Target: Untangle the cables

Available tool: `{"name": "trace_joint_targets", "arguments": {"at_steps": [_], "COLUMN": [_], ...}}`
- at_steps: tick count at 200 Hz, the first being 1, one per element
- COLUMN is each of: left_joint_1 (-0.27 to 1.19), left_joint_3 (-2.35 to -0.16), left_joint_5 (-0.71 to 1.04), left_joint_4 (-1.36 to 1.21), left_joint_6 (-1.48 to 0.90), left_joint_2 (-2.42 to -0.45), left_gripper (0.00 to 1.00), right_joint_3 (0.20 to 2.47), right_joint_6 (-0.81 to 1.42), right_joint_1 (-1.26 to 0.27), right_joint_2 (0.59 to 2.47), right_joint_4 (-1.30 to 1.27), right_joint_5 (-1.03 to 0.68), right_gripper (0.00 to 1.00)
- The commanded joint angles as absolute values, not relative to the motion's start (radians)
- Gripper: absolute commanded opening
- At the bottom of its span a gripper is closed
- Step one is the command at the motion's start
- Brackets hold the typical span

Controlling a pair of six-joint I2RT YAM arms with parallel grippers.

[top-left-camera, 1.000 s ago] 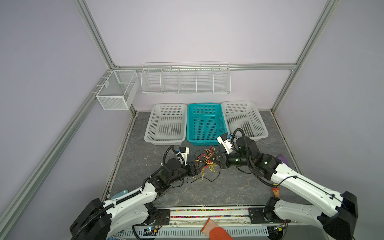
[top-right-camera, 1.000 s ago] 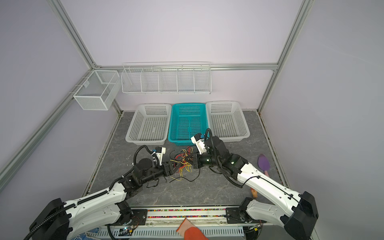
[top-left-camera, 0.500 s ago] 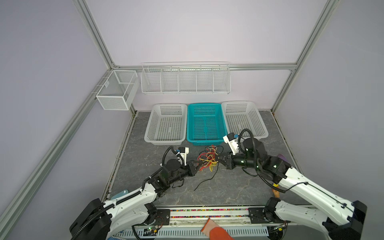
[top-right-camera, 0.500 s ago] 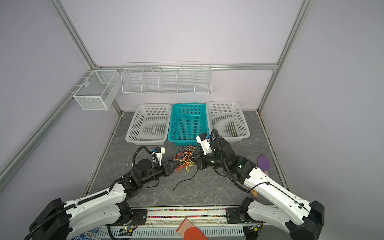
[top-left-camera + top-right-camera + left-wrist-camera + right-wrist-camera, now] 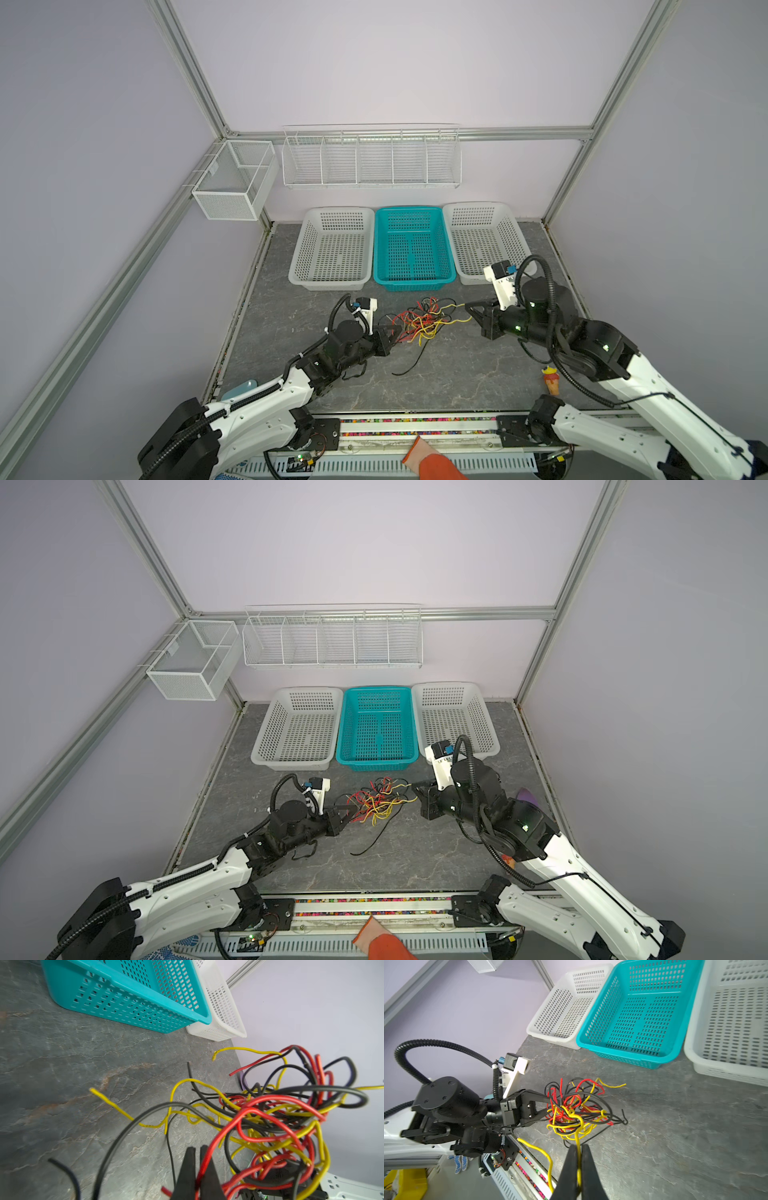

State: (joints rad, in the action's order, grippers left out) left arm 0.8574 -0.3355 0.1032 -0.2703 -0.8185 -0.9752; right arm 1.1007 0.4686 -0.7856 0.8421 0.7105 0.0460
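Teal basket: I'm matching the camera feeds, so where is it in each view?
In a top view: teal basket, back centre, flanked by white baskets.
In a top view: teal basket, back centre likewise.
Left wrist: teal basket beyond the cables.
Right wrist: teal basket beyond the cables, interior visible.
Shared landmark: the cables, tangled in front of it in every view.

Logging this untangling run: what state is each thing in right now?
cables: tangled in one clump.
left gripper: shut on a red cable.
right gripper: shut on a yellow cable.
teal basket: empty.
left white basket: empty.
right white basket: empty.
wall rack: empty.
mesh box: empty.
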Motion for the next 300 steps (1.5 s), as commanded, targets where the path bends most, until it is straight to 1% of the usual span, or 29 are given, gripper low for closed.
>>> {"name": "trace_joint_targets", "arguments": {"at_steps": [1,19,42,64,68,86,100,109,116,155,171,180,202,231,254,282,300], "left_joint_1": [0.841,0.842,0.841,0.841,0.842,0.841,0.842,0.842,0.842,0.841,0.841,0.841,0.843,0.844,0.844,0.844,0.844], "left_joint_3": [-0.290,-0.297,-0.311,-0.327,-0.333,-0.359,-0.382,-0.399,-0.409,-0.439,-0.417,-0.392,-0.365,-0.362,-0.364,-0.353,-0.351], "left_joint_5": [-0.051,-0.053,-0.033,-0.010,-0.006,0.012,0.017,0.017,0.019,0.028,0.063,0.098,0.130,0.113,0.144,0.222,0.252], "left_joint_4": [-0.040,-0.007,0.003,-0.001,0.002,0.019,0.043,0.065,0.078,0.126,0.086,0.048,0.011,0.044,0.041,-0.056,-0.085], "left_joint_6": [-0.785,-0.771,-0.763,-0.744,-0.739,-0.707,-0.677,-0.652,-0.634,-0.568,-0.557,-0.548,-0.564,-0.595,-0.625,-0.678,-0.685], "left_joint_2": [-0.971,-0.958,-0.930,-0.893,-0.884,-0.856,-0.840,-0.833,-0.830,-0.791,-0.758,-0.708,-0.620,-0.499,-0.474,-0.487,-0.506], "left_gripper": [0.00,0.00,0.00,0.00,0.00,0.00,0.00,0.00,0.00,0.00,0.00,0.00,0.00,0.00,0.00,0.00,0.00], "right_joint_3": [1.196,1.208,1.185,1.147,1.136,1.094,1.100,1.107,1.108,1.051,1.014,0.996,0.978,0.938,0.899,0.885,0.848], "right_joint_6": [0.420,0.411,0.393,0.393,0.385,0.347,0.344,0.341,0.341,0.359,0.386,0.392,0.412,0.450,0.479,0.522,0.545], "right_joint_1": [-0.756,-0.751,-0.750,-0.749,-0.750,-0.749,-0.749,-0.749,-0.750,-0.750,-0.750,-0.750,-0.748,-0.736,-0.726,-0.726,-0.726], "right_joint_2": [0.780,0.782,0.827,0.855,0.852,0.840,0.855,0.865,0.870,0.925,0.967,0.991,1.042,1.091,1.137,1.201,1.222], "right_joint_4": [0.726,0.753,0.758,0.753,0.742,0.700,0.722,0.735,0.738,0.672,0.611,0.569,0.518,0.436,0.331,0.183,0.092], "right_joint_5": [0.212,0.220,0.094,0.035,0.016,-0.083,-0.080,-0.073,-0.065,-0.099,-0.127,-0.149,-0.113,-0.078,-0.141,-0.245,-0.273], "right_gripper": [0.07,0.07,0.06,0.07,0.10,0.34,0.50,0.58,0.61,0.62,0.61,0.59,0.57,0.55,0.55,0.54,0.54]}}
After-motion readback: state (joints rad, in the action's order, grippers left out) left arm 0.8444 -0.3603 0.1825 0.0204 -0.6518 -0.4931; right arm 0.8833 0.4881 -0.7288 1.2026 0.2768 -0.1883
